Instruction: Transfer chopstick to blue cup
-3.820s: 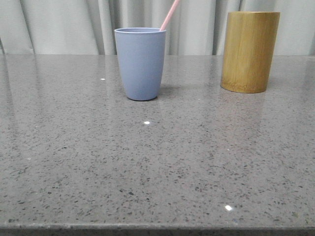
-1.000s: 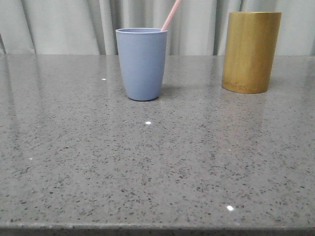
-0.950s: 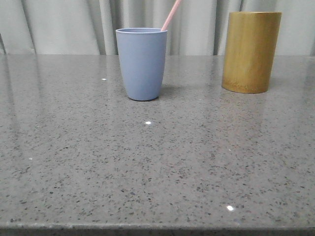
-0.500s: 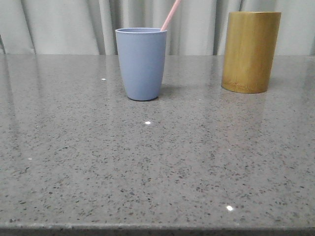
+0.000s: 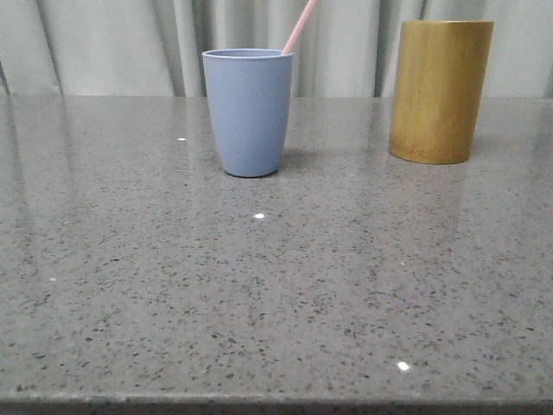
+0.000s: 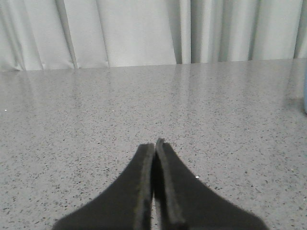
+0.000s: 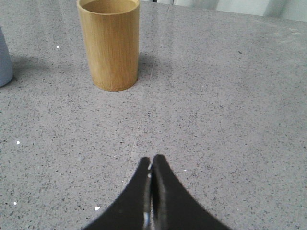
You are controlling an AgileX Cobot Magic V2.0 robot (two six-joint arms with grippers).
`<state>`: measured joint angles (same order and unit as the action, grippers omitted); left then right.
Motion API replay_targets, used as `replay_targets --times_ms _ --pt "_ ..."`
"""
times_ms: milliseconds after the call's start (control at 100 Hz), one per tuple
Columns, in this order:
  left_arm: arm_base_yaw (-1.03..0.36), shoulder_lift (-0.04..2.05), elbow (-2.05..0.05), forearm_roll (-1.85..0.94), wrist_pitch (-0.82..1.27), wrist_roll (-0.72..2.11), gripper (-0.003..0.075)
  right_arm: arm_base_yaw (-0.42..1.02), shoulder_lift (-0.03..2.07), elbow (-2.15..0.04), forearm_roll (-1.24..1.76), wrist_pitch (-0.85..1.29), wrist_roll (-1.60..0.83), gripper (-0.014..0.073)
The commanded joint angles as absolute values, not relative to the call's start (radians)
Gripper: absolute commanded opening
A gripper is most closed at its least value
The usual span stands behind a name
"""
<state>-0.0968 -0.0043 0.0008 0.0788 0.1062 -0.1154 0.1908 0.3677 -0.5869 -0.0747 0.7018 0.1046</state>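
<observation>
The blue cup (image 5: 249,112) stands upright on the grey stone table at the back middle. A pale pink chopstick (image 5: 300,26) stands in it, leaning right; only its upper end shows above the rim. An edge of the cup shows in the right wrist view (image 7: 4,60). My left gripper (image 6: 154,143) is shut and empty, low over bare table, with the cup's edge (image 6: 305,96) far off to its side. My right gripper (image 7: 151,159) is shut and empty, well short of the bamboo holder. Neither gripper shows in the front view.
A taller yellow-brown bamboo cylinder holder (image 5: 440,91) stands at the back right, also in the right wrist view (image 7: 110,44). Pale curtains (image 5: 104,43) hang behind the table's far edge. The table's front edge (image 5: 276,402) runs along the bottom of the front view.
</observation>
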Motion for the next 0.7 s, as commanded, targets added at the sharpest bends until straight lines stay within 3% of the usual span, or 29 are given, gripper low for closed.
replay_targets --times_ms 0,260,520,690 --pt "-0.095 -0.040 0.010 0.079 0.019 -0.128 -0.0019 0.187 0.374 -0.611 -0.092 0.637 0.105 -0.0067" --pt "-0.095 -0.040 0.010 0.079 0.019 -0.128 -0.0019 0.181 0.324 -0.550 -0.126 0.602 0.103 -0.0067" --pt "-0.095 -0.040 0.010 0.079 0.019 -0.128 -0.0019 0.139 0.101 -0.277 -0.135 0.281 0.104 -0.0067" --pt "-0.095 -0.038 0.010 0.079 0.019 -0.128 -0.0019 0.095 -0.036 -0.144 -0.122 0.197 0.104 -0.0067"
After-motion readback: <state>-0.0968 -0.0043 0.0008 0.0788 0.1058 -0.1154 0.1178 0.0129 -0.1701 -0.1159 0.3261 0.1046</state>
